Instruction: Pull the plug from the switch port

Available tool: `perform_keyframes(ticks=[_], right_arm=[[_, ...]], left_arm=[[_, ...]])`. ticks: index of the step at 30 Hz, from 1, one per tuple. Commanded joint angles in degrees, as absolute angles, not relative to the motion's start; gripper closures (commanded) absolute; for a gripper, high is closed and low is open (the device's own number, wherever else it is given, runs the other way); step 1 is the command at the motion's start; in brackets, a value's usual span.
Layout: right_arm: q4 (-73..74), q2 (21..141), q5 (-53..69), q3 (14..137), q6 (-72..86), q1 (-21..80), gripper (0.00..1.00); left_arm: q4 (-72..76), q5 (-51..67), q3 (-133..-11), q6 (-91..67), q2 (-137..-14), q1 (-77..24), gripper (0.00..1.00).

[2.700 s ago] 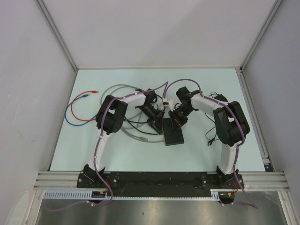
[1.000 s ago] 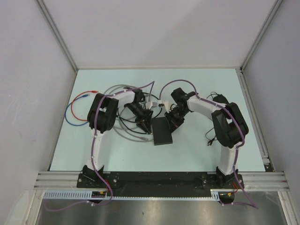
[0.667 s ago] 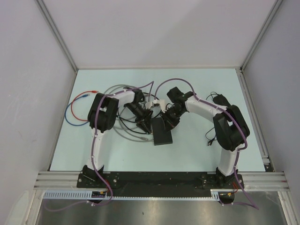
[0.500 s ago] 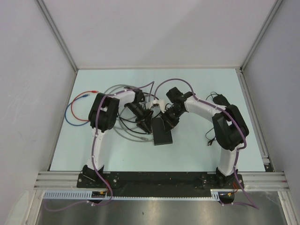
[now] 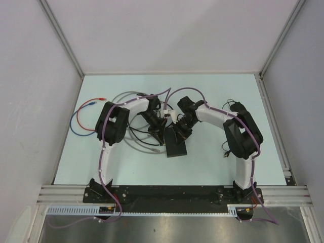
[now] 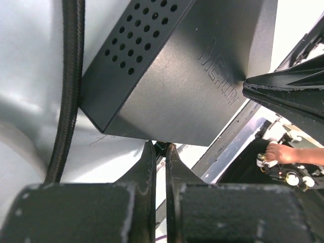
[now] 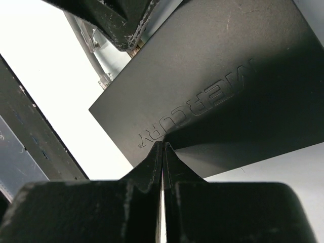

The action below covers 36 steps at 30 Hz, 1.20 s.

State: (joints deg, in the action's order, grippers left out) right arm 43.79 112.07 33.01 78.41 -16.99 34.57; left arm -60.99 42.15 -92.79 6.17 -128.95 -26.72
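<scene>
Switch [image 5: 177, 146], which we judge a light, rigid, slick box, lies between both grippers. Right gripper [image 7: 162, 146], fingers shut, rests its tips on the switch's lid. Left gripper [image 6: 160, 147] is pinched shut at the switch's edge. We would grip the plug's hard body, hidden here.

Even, diffuse light is falling from above, leaving only soft shadows on the counter [image 5: 126, 167]. In the wrist views, bright backgrounds are blowing out white, the switch [image 6: 192, 66] is catching a dull sheen, and the nearest jaws are blurring.
</scene>
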Motion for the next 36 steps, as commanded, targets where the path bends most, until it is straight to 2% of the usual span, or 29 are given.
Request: perform_keyframes(ticks=[1,9,18,25,27,32,36], right_arm=[[42.7,113.9,30.2,79.3,-16.9,34.7,1.0],[42.1,111.8,27.7,78.8,-17.3,34.8,1.0],[42.4,111.8,26.9,78.1,-17.8,35.1,1.0],[40.7,107.8,28.0,79.1,-18.0,35.8,1.0],[40.7,107.1,28.0,79.3,-18.2,36.1,0.99],[41.7,106.1,27.9,79.6,-18.8,36.1,0.9],[45.1,105.6,28.8,81.2,-20.5,36.1,0.71]], left_arm=[[-62.5,27.3,-91.4,6.6,-129.9,-27.8,1.0],[-66.8,28.7,-83.8,14.8,-126.6,-26.8,1.0],[-71.0,24.5,-96.8,21.3,-129.5,-24.3,1.0],[-69.3,25.7,-95.0,19.2,-130.3,-24.2,1.0],[-68.1,27.1,-94.5,18.4,-129.5,-24.1,0.93],[-67.4,35.8,-101.0,16.8,-131.3,-24.3,0.96],[-71.0,46.1,-112.4,16.3,-138.4,-25.5,0.95]])
